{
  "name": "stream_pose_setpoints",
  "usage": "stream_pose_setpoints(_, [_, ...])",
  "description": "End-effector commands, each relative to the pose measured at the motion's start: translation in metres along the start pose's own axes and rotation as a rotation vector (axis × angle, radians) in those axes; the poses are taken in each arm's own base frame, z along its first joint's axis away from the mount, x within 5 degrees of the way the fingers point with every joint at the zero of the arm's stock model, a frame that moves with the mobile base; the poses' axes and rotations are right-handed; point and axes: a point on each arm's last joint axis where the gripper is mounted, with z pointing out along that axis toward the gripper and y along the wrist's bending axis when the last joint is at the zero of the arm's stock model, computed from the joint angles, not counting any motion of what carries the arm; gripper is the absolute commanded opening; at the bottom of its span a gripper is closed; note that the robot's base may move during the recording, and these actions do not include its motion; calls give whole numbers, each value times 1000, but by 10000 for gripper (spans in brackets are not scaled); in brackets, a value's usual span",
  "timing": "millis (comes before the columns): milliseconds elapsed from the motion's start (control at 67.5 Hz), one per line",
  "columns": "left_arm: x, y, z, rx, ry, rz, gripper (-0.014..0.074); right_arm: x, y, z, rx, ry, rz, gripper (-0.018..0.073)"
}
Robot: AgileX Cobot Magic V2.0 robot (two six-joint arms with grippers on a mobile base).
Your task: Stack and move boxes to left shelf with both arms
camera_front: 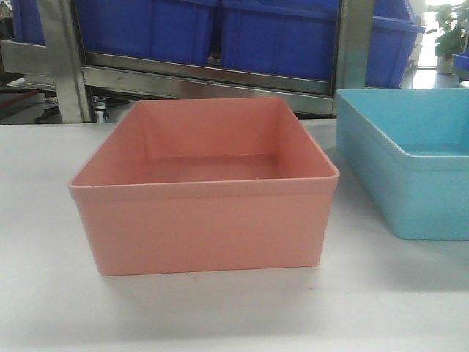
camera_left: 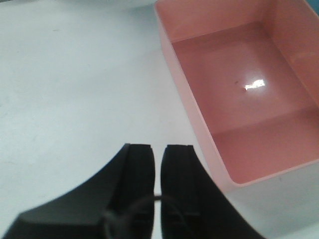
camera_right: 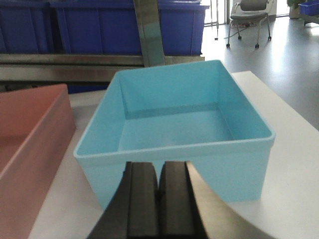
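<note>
- Left gripper (camera_left: 158,148) and right gripper (camera_right: 158,167): jaws are closed, empty.
- Pink box (camera_front: 205,220) and blue box (camera_front: 410,183) stand apart, unstacked.
- Stacking and shelving are not yet done.

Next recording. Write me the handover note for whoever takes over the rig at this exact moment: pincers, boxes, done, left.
Left pincer: shut, empty, over the table beside the pink box.
Right pincer: shut, empty, facing the near wall of the blue box.
Boxes: both empty, upright, side by side on the table, apart.
Done: nothing yet; boxes not stacked.
Left: stack the boxes, then carry them to the left shelf with both arms. That shelf is not clearly in view.
</note>
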Motion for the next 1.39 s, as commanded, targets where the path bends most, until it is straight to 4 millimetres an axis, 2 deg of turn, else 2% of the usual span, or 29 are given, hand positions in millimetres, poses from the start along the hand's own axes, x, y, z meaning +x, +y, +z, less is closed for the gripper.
stream_pose_setpoints(0, [0,1,-19,4,-188,2,-6,-39,7,-7,-24,-153,12,55])
stream_pose_setpoints(193, [23,1,-33,14,-312,1,-6,-95,19,0,-24,-119,11,55])
stream_pose_setpoints(296, [25,1,-36,16,-348,1,-6,-127,25,15,-15,-45,10,63])
stream_pose_setpoints(356, [24,1,-36,17,-361,1,-7,-147,29,27,-8,12,10,102])
stream_pose_setpoints(415, [24,1,-36,18,-366,1,-7,-164,33,40,-3,60,10,178])
stream_pose_setpoints(504, [23,0,-36,18,-377,1,-7,-190,38,60,4,127,9,370])
stream_pose_setpoints(563, [23,0,-36,19,-379,1,-7,-200,40,77,11,181,7,474])
stream_pose_setpoints(637, [22,0,-37,18,-382,3,-7,-211,43,93,16,220,7,561])
stream_pose_setpoints(697, [22,0,-37,18,-382,3,-7,-216,43,110,21,248,7,599])
stream_pose_setpoints(800, [22,0,-37,18,-382,3,-7,-224,43,131,44,311,-24,608])
stream_pose_setpoints(1023, [22,0,-37,18,-382,3,-7,-233,34,180,177,614,-139,608])
stream_pose_setpoints(1127, [23,1,-36,18,-378,3,-7,-237,18,198,269,744,-169,608])
stream_pose_setpoints(1216, [23,1,-36,17,-374,3,-7,-233,-4,216,315,852,-171,608])
stream_pose_setpoints(1379, [23,1,-36,17,-373,3,-7,-216,-40,249,229,956,-146,606])
